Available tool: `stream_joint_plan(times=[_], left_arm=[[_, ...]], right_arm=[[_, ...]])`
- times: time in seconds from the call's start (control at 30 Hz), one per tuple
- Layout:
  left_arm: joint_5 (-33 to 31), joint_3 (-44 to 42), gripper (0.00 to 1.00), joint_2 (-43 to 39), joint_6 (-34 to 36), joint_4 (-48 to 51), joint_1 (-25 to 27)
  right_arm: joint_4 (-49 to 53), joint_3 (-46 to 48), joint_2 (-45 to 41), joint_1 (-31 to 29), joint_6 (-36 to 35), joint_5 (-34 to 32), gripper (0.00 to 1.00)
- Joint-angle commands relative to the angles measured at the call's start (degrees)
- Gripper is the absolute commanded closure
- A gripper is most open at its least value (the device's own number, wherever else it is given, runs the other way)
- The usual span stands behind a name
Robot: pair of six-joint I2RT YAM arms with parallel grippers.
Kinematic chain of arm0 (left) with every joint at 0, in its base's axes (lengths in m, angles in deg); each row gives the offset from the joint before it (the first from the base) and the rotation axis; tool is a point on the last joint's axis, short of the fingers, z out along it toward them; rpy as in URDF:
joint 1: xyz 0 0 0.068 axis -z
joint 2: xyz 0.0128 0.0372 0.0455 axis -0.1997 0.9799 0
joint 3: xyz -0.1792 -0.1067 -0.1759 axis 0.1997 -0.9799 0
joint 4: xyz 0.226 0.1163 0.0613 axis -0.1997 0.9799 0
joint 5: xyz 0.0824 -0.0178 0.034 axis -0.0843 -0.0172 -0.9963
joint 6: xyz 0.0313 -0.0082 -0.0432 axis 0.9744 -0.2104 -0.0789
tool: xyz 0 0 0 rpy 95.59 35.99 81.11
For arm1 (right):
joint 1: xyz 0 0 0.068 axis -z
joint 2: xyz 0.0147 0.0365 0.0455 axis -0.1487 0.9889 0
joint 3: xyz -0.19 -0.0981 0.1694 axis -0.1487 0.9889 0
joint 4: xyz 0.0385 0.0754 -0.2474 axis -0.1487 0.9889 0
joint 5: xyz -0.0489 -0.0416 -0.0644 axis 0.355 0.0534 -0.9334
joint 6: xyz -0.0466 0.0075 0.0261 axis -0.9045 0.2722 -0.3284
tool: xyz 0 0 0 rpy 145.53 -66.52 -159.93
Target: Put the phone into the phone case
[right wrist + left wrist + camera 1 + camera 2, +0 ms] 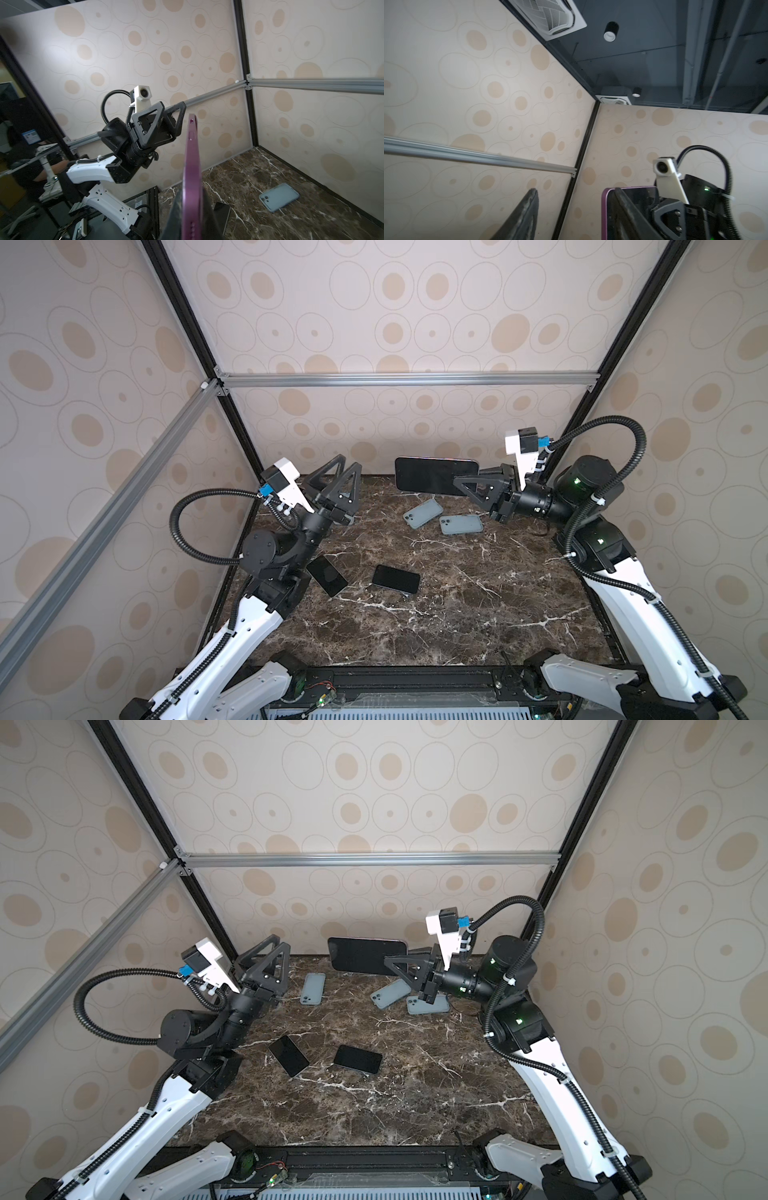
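Your right hand (461, 481) clamps the purple phone (428, 479) aloft.
It stands on its long edge; a grey-blue phone case (423, 513) lies on the worktop (457, 614) under that phone, and your left hand (349, 462) hovers left of it, jaws apart, empty.

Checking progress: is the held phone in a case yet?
Out. The phone shows a bare purple edge in the right gripper, off the table where grey cases lie.

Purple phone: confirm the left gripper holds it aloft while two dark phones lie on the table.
Wrong arm: the right gripper holds the purple phone aloft, as both top views show. Two dark phones do lie on the table.
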Motion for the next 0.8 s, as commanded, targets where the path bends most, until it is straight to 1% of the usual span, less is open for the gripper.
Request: stream_joint_plan(times=[0.0, 0.1, 0.17, 0.2, 0.3, 0.43, 0.57, 0.77], left_arm=[[-6.80, 4.51, 0.45, 4.18, 5.49, 15.10, -0.14], [-6.50, 6.62, 0.44, 9.36, 4.38, 18.09, 0.54], [-6.30, 8.32, 0.49, 13.13, 4.32, 18.90, 1.50], [-5.98, 9.60, 0.51, 15.41, 4.65, 20.90, 2.00], [-6.23, 13.01, 0.51, 21.41, 6.06, 22.66, 3.97], [-7.10, 17.60, 0.51, 29.41, 9.68, 24.25, 6.88], [-6.72, 26.35, 0.51, 40.66, 11.50, 27.76, 9.92], [-3.48, 39.29, 0.50, 56.87, 11.74, 31.17, 13.39]], right_arm=[[10.29, -2.82, -3.43, 0.69, -7.60, -16.36, 1.00], [17.26, -3.67, -5.28, 1.37, -9.62, -27.90, 1.00], [20.38, -3.62, -6.56, 1.61, -10.59, -33.98, 1.00], [21.54, -3.44, -7.28, 1.77, -11.37, -36.18, 1.00], [23.21, -2.02, -9.31, 1.93, -14.05, -39.13, 1.00], [22.95, 0.75, -12.44, 1.88, -16.35, -42.69, 1.00], [20.65, 4.46, -15.98, 1.90, -17.65, -47.12, 1.00], [20.29, 7.35, -19.85, 1.89, -19.06, -49.65, 1.00]])
